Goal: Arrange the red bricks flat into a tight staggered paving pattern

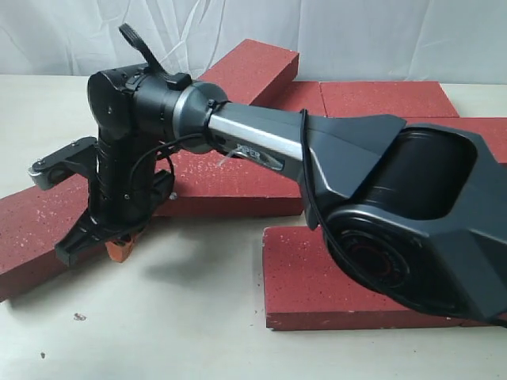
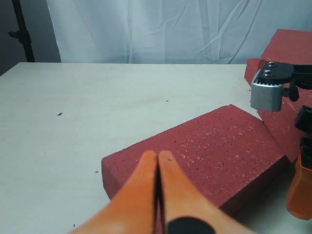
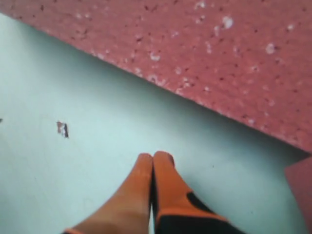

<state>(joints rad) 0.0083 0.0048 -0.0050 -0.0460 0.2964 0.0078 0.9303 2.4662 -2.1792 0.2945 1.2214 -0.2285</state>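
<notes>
Red bricks (image 1: 238,188) splayed, gaps between, right gripper (image 3: 153,157) alongside

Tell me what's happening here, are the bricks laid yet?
Not yet. Both grippers are shut and empty. The right gripper points down at the table beside the angled brick on the left; the left gripper is well above the table, pointing nearly sideways. The other red bricks lie loose with gaps, and the back brick appears to rest skewed on others.
</notes>
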